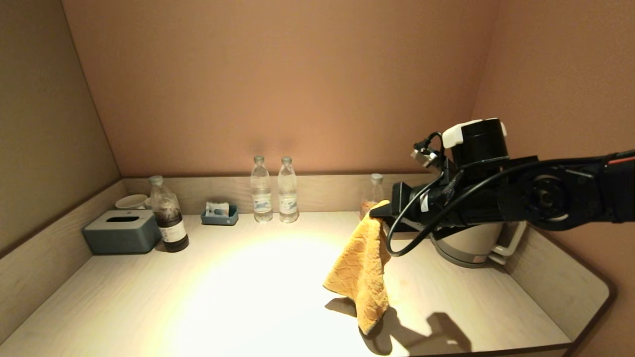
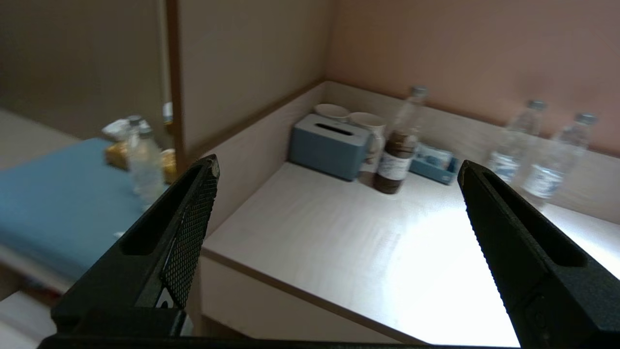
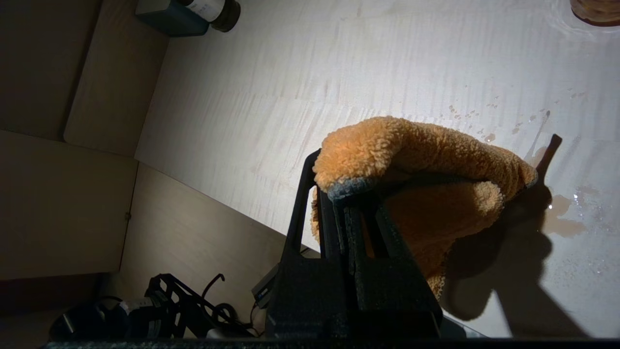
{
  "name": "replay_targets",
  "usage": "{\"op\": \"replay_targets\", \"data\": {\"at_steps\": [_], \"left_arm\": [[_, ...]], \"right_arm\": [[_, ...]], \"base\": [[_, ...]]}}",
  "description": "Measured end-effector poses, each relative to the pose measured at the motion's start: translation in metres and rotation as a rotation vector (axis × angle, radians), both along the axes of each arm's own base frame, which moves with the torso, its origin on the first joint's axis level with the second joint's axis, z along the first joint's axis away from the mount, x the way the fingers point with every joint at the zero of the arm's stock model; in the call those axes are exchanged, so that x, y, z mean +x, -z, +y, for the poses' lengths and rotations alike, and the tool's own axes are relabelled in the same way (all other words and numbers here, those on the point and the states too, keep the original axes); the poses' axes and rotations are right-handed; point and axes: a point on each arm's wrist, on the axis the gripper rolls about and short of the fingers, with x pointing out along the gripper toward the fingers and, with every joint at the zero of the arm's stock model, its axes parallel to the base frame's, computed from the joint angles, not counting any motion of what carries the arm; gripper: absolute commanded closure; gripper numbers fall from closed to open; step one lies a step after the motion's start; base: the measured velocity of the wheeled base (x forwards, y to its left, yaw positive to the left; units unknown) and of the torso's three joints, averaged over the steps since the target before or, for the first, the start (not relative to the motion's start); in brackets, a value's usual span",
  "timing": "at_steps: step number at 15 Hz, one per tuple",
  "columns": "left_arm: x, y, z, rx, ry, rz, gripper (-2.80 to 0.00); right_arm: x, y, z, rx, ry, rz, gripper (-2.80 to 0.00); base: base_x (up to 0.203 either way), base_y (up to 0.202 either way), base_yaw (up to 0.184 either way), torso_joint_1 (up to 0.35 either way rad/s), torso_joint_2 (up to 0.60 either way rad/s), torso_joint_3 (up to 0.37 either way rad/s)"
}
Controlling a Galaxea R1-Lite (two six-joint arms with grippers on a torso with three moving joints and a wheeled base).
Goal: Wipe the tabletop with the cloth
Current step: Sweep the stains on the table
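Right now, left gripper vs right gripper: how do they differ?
The left gripper is open and holds nothing; the right gripper is shut on the cloth. The right gripper is raised over the tabletop with the cloth hanging from it; the left gripper sits off the tabletop's near left corner, out of the head view. Both have black textured fingers.

A bright glare pool blanches the worktop [image 1: 149, 292] left of the cloth [image 1: 361, 267], which throws hard shadows. Surrounding walls stay dim; the left wrist view is blurred.
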Motion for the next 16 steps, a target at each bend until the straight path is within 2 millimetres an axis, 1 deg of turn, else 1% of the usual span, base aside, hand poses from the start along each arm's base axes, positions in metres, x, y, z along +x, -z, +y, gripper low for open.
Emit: {"op": "replay_targets", "data": {"at_steps": [1, 4, 6, 8, 10, 11, 12, 16], "left_arm": [[-0.003, 0.004, -0.001, 0.008, 0.051, -0.017, -2.80], [-0.011, 0.021, -0.007, 0.071, 0.294, -0.045, -2.80], [-0.011, 0.032, -0.009, 0.110, 0.381, -0.045, -2.80], [-0.008, 0.042, -0.010, 0.131, 0.398, -0.031, -2.80], [0.001, 0.061, -0.010, 0.152, 0.405, 0.001, -2.80], [0.005, 0.068, -0.010, 0.161, 0.403, -0.007, -2.80], [0.007, 0.072, -0.010, 0.162, 0.401, -0.009, -2.80], [0.010, 0.087, -0.010, 0.137, 0.407, 0.101, -2.80]], "right_arm": [[0.000, 0.000, 0.000, 0.000, -0.001, -0.001, 0.00], [-0.001, -0.001, 0.001, 0.002, -0.005, -0.003, 0.00], [-0.001, -0.001, 0.000, 0.001, -0.003, -0.004, 0.00], [-0.002, -0.002, 0.000, 0.002, -0.002, -0.007, 0.00], [-0.003, -0.004, 0.000, 0.003, -0.002, -0.012, 0.00], [-0.004, -0.005, 0.000, 0.004, -0.002, -0.015, 0.00], [-0.004, -0.006, -0.001, 0.005, -0.002, -0.018, 0.00], [-0.004, -0.007, 0.000, 0.006, -0.006, -0.023, 0.00]], "base": [[0.000, 0.000, 0.000, 0.000, 0.00, 0.000], [0.000, 0.000, 0.000, 0.000, 0.00, 0.000], [0.000, 0.000, 0.000, 0.000, 0.00, 0.000], [0.000, 0.000, 0.000, 0.000, 0.00, 0.000], [0.000, 0.000, 0.000, 0.000, 0.00, 0.000], [0.000, 0.000, 0.000, 0.000, 0.00, 0.000], [0.000, 0.000, 0.000, 0.000, 0.00, 0.000], [0.000, 0.000, 0.000, 0.000, 0.00, 0.000]]}}
